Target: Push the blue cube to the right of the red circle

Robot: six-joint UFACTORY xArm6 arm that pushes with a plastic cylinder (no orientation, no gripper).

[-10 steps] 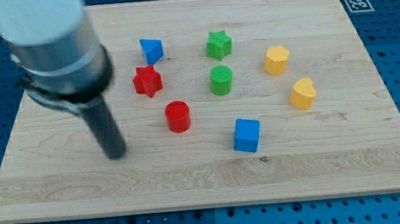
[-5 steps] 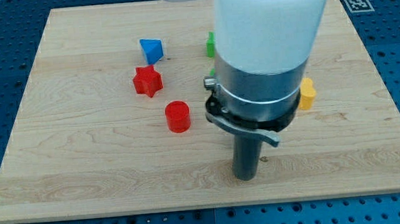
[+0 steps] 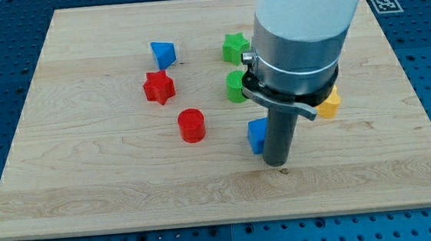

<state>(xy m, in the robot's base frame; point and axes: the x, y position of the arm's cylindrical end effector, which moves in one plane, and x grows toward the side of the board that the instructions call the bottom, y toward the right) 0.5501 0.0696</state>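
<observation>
The blue cube (image 3: 256,136) sits on the wooden board, to the right of the red circle (image 3: 191,125) with a gap between them. Only the cube's left part shows; the rod hides the rest. My tip (image 3: 277,162) rests on the board at the cube's lower right side, close against it. The arm's wide body covers the board's upper right.
A red star (image 3: 159,87) and a blue triangular block (image 3: 163,54) lie at upper left. A green star (image 3: 234,47) and a green round block (image 3: 234,86) are partly hidden by the arm. A yellow block (image 3: 329,104) peeks out at its right.
My tip swept from the board's left, past the bottom middle, to the blue cube's lower right side. The cube has shifted slightly left and up. The other blocks have not moved.
</observation>
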